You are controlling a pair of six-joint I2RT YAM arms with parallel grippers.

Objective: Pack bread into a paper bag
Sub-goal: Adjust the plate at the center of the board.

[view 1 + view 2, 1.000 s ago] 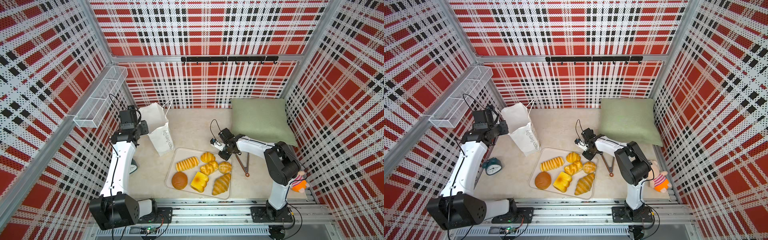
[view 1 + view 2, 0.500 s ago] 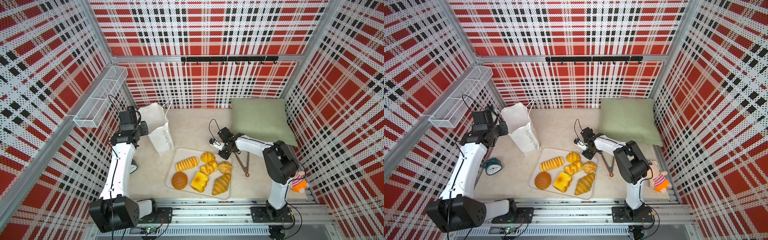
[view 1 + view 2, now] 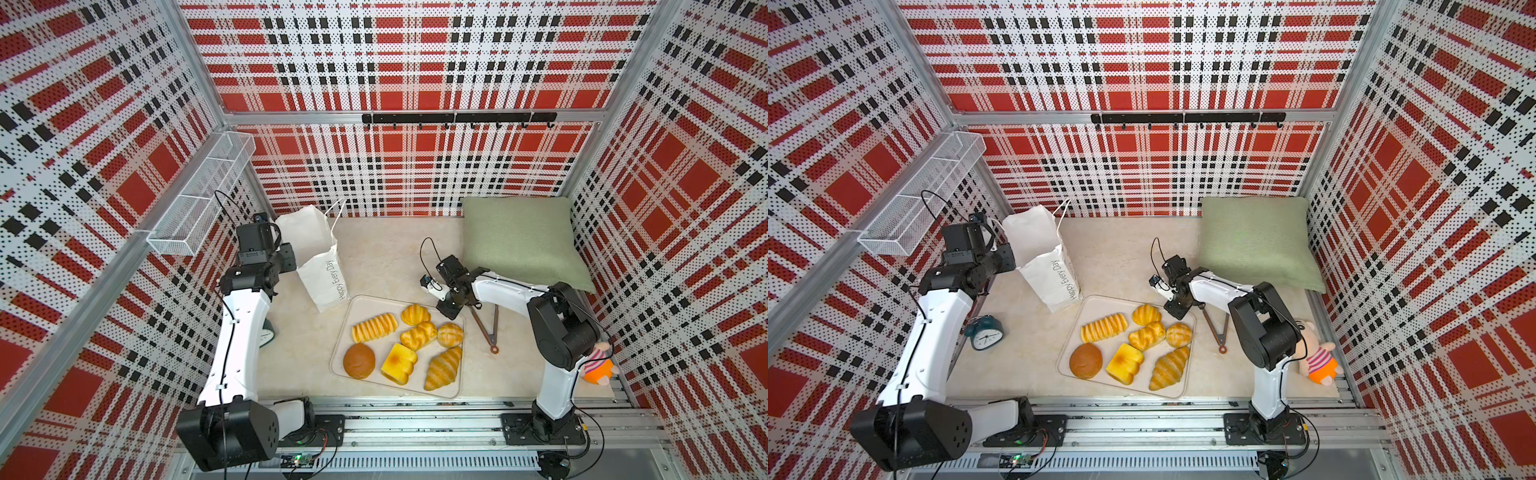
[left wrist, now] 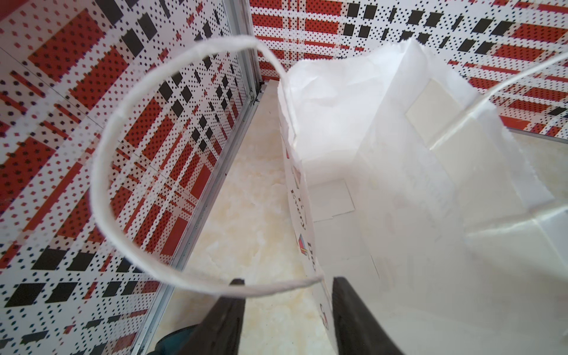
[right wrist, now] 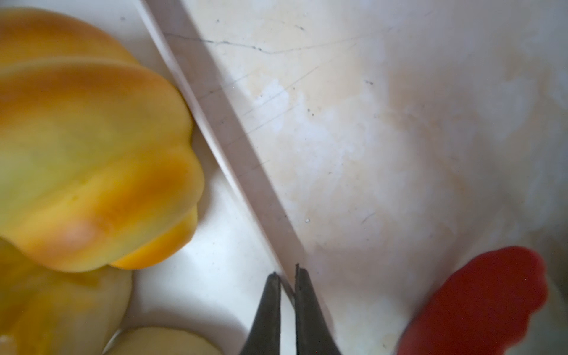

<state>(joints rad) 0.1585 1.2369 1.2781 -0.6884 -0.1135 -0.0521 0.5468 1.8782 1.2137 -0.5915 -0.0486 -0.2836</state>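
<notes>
Left of centre in both top views, the left gripper stands at the rim of the upright bag. Its jaws are spread, with the bag's side wall between them. At lower centre all seven pieces of bread lie on the tray, just beside the bag's foot. At the tray's upper right corner the right gripper has its jaws pinching the rim. The tongs lie just right of it, and the cushion sits at the upper right.

Between left gripper jaws: paper bag wall. Within right gripper, seemingly: tray rim; bread on tray one side, tongs opposite.
</notes>
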